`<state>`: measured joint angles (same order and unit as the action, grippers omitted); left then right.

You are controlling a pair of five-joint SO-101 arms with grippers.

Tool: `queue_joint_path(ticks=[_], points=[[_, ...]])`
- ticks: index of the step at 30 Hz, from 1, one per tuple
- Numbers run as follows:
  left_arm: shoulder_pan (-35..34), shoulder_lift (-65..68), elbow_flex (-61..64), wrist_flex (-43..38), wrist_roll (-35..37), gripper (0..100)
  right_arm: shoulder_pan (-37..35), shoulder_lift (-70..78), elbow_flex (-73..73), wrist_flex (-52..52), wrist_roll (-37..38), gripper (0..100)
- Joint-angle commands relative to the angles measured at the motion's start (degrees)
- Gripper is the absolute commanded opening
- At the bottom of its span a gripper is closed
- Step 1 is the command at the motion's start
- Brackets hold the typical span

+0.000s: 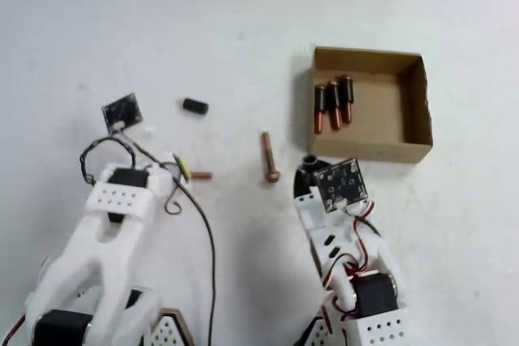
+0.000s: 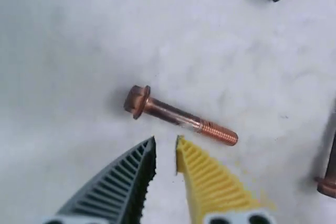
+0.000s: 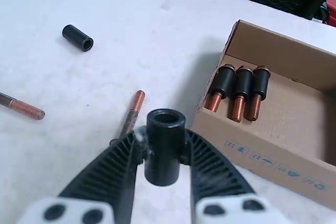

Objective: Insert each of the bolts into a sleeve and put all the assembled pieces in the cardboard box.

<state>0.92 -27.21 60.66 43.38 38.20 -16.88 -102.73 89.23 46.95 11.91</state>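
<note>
Now the right gripper (image 3: 164, 139) clamps a black sleeve (image 3: 165, 153) upright.

Open cardboard box (image 1: 389, 123) at the surface's 2 o'clock holds three sleeved copper bolts (image 1: 332, 104) side by side. A bare bolt (image 1: 269, 157) lies at its 8 o'clock, with a second bolt (image 1: 199, 175) at that one's 9 o'clock and a loose black sleeve (image 1: 195, 106) at 10 o'clock. Another sleeve (image 3: 165, 150) stands upright, clamped in the right gripper (image 3: 164, 141).

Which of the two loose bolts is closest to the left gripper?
The bolt lying just off the left gripper's tips; the other bolt lies farther off, toward the cardboard box.
</note>
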Motion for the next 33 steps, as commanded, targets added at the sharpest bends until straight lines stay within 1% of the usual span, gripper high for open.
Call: queue_joint_path(ticks=[1, 3, 6, 9, 19, 26, 33], points=[[0.22, -1.63, -0.26, -1.67, 1.67, 21, 0.22, -0.57, -0.53, -1.1, -0.09, 1.8], [0.13, -1.54, -0.35, -2.02, 1.76, 20, 0.22, -0.57, -0.53, -1.1, -0.09, 1.8], [-0.13, -1.54, -0.53, -2.2, 1.76, 16, 0.31, -0.57, -0.53, -1.1, -0.09, 1.8], [-0.22, -1.54, -0.26, -4.31, 1.76, 13, 0.31, -0.57, -0.53, -1.1, -0.09, 1.8], [-0.22, -1.45, 1.05, -5.27, 1.85, 13, 0.31, -0.57, -0.53, -1.1, -0.09, 1.8], [-0.22, -1.45, 3.96, -9.67, 1.76, 13, 0.4, -0.57, -0.53, -1.1, -0.09, 1.8], [-0.04, -1.45, 4.4, -9.76, 1.76, 14, 0.48, -0.57, -0.53, -1.1, -0.09, 1.8]])
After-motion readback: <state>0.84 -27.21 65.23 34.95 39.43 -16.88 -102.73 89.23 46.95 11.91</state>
